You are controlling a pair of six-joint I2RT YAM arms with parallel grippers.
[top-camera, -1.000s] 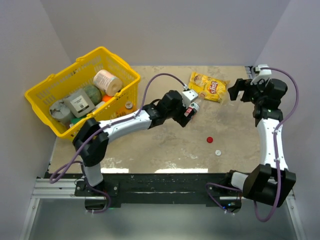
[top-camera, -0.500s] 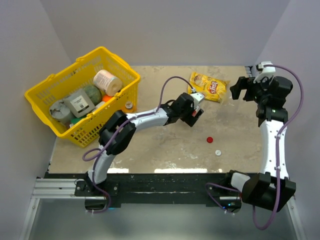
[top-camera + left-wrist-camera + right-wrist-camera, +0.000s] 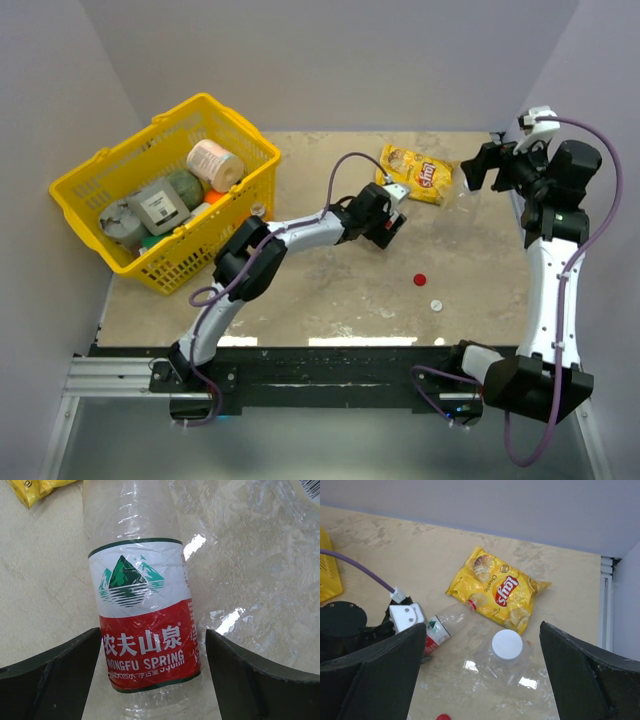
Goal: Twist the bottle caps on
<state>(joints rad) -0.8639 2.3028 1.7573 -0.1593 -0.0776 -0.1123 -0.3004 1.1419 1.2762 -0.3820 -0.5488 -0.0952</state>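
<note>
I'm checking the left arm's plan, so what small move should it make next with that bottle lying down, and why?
Probably close the left gripper on the lying bottle. Its open fingers straddle the label, so a squeeze should secure it. The red cap and a white cap lie loose nearby, and the bottle likely needs holding before either goes on.

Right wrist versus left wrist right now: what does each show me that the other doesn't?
Right wrist only: the white cap on the second clear bottle, a red cap at the bottom edge, and the whole Lay's bag. Left wrist only: the Nongfu Spring label on the lying bottle, close up, between the fingers of the open left gripper. Both: that lying bottle and the bag.
</note>
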